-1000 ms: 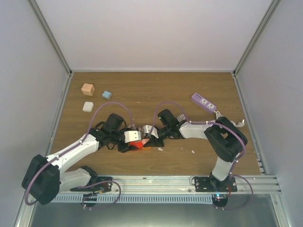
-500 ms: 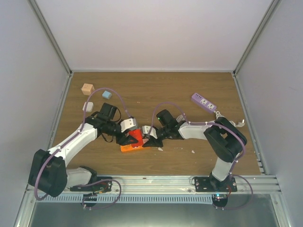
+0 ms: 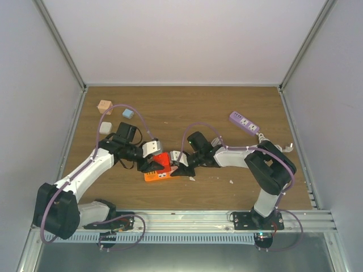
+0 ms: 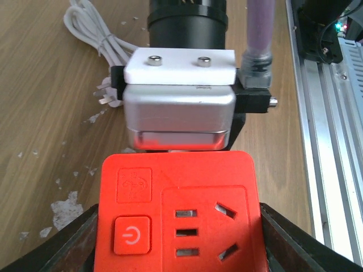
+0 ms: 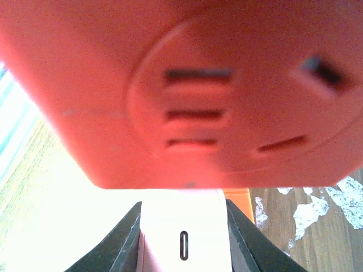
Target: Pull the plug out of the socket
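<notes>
Higher since a second ago, left gripper point(image 3: 153, 165) clamps the socket point(image 3: 159, 173) across its width, while right gripper point(image 3: 177, 164), directly opposite along its length, pinches the plug point(image 5: 181, 238) at its right end.

Top cam looks down from behind the arm bases point(image 3: 255, 219); both wrist cams sit point-blank on the red plastic socket, which all three share.

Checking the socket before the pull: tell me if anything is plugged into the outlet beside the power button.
No, the outlet beside the power button on the red socket shows empty slots.
</notes>
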`<state>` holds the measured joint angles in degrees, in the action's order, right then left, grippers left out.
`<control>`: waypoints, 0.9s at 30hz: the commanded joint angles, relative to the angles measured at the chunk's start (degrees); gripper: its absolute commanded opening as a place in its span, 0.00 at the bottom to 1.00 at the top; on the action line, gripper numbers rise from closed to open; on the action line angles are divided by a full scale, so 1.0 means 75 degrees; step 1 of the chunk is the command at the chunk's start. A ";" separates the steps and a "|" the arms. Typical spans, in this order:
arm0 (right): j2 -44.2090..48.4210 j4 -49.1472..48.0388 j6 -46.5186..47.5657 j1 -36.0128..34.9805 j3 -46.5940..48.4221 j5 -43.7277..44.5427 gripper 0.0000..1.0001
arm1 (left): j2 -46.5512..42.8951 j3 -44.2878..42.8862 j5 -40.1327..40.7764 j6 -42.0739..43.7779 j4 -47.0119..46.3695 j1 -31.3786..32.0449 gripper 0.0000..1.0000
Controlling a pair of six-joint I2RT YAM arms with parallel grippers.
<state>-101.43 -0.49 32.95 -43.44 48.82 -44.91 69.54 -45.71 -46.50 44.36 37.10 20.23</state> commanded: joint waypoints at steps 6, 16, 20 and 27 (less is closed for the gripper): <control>0.0169 0.0394 -0.0077 -0.0087 -0.0247 0.0639 0.51 | -0.0248 -0.0257 -0.0612 0.0324 -0.0094 -0.0469 0.33; 0.0862 0.0364 -0.0310 -0.0087 -0.0001 0.0481 0.90 | -0.0238 -0.0333 -0.0754 0.0179 -0.0190 -0.0590 0.33; 0.1152 0.0301 -0.0372 -0.0078 -0.0003 0.0482 0.94 | -0.0206 -0.0387 -0.0890 0.0055 -0.0293 -0.0675 0.33; 0.1437 0.0313 -0.0345 0.0050 -0.0038 0.0697 0.96 | -0.0020 -0.0872 -0.0184 0.0133 -0.0133 -0.1019 0.33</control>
<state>-92.51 2.09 30.57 -43.64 47.92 -40.69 69.25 -48.80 -49.82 45.45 37.76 14.48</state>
